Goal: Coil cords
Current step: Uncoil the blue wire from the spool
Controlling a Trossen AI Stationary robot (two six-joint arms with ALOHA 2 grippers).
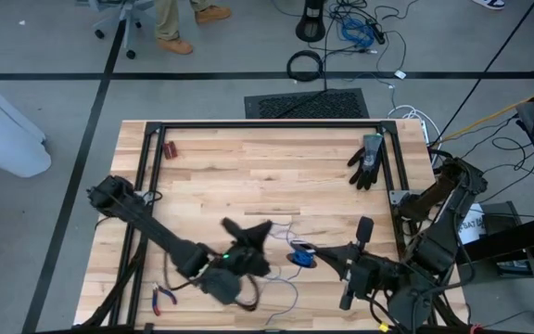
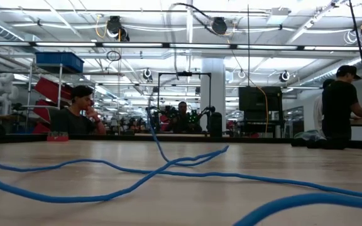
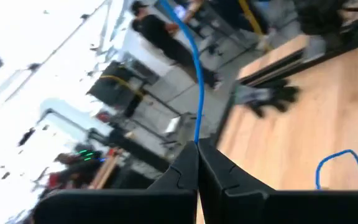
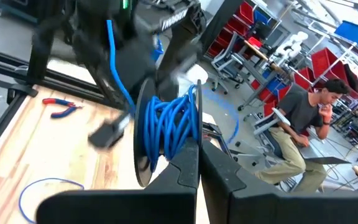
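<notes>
Counter [image 1: 248, 176]: glove [image 1: 367, 161] at far right, small pliers [image 1: 163, 297] at near left edge, a small item [image 1: 171, 149] at far left. Left hand [image 1: 253, 234] near centre, pinched on the cord [image 2: 168, 168]; right hand [image 1: 311, 252] just right of it, holding the coiled part [image 4: 169, 124], with slack strands trailing across the counter between and nearer than the two hands. Beyond the counter's far edge, a floor mat [image 1: 306, 102] and a loop of cable [image 1: 305, 65]; people seated and standing farther back.

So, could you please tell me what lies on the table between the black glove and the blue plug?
In the high view, only bare wooden table lies between the black glove and the blue plug; nothing else sits on that stretch.
</notes>
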